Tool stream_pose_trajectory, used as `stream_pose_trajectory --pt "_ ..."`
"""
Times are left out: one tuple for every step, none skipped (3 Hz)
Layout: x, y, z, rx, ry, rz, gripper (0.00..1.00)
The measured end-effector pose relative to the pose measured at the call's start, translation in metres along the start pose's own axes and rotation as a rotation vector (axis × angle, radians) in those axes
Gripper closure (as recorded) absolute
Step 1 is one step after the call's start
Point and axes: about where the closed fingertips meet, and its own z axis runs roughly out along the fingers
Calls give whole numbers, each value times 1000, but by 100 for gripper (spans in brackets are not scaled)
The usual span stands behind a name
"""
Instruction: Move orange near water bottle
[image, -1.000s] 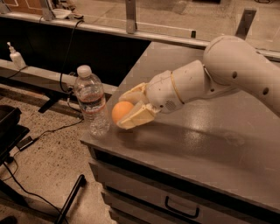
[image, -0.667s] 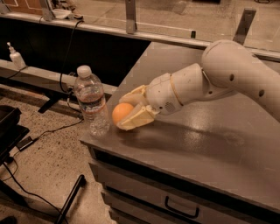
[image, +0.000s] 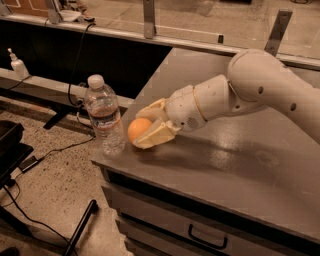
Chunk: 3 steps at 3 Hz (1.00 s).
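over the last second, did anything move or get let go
The arm dipped slightly and the gripper started to open. The gripper still holds the orange low over the table at its front left corner, beside the water bottle, which stands upright in the same spot.

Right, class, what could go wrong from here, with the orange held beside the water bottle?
1. The gripper, fingers starting to open around the orange, sits close to the water bottle, which stands at the table's corner; a nudge might topple it off.
2. Once released, the round orange might roll over the near edge.
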Motion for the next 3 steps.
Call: stream_pose_trajectory --pt "-1 1 2 -3 0 -2 60" --pt "-3 2 3 -8 0 -5 29" --pt "-4 3 5 -11 1 -7 6"
